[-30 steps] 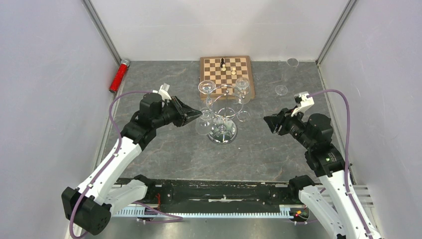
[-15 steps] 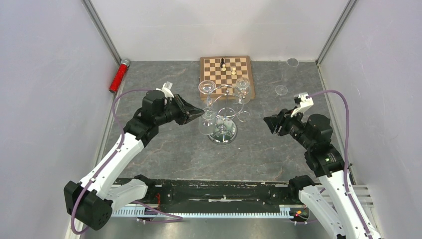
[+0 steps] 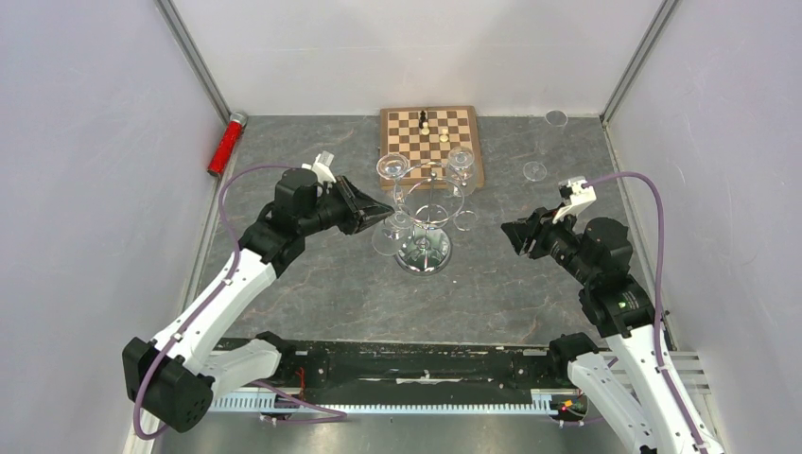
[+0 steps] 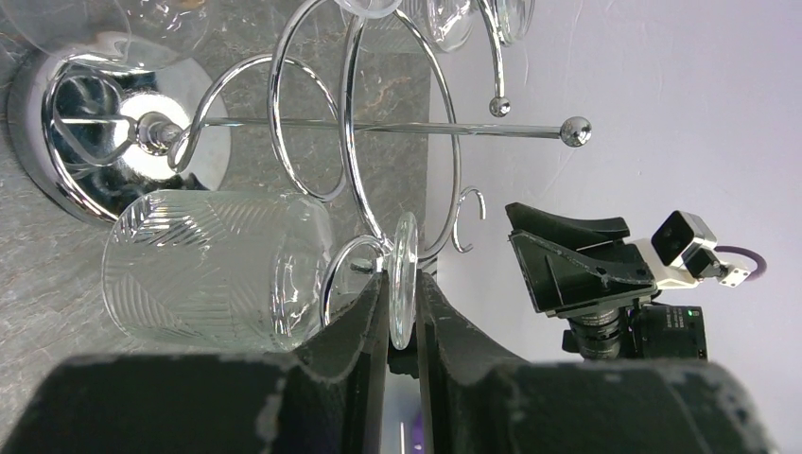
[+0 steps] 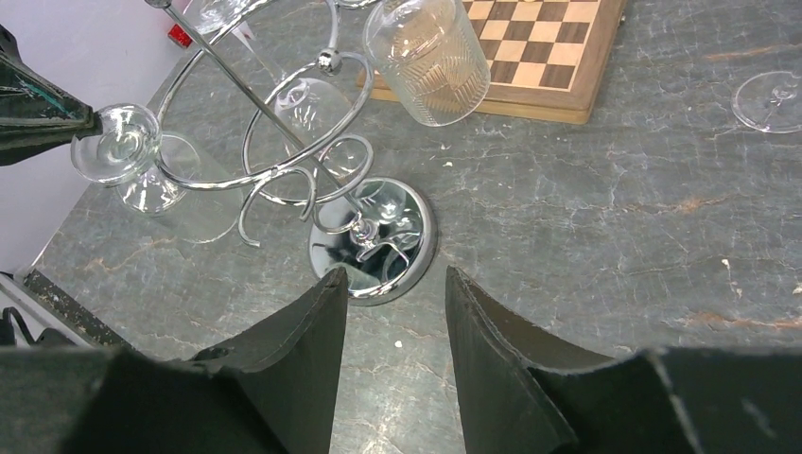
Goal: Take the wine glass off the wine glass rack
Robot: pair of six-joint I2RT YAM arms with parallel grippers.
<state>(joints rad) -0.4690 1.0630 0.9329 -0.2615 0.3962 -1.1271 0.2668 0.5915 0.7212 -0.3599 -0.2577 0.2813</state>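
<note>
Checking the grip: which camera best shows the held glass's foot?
Left wrist: the glass foot sits edge-on between the fingers of the left gripper. Top view shows it tiny; right wrist shows its face at the left edge.

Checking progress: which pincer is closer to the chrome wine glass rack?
Left. The left pincer grips the foot of a wine glass hung on the rack; the right pincer hangs open, apart, to the rack's right.
</note>
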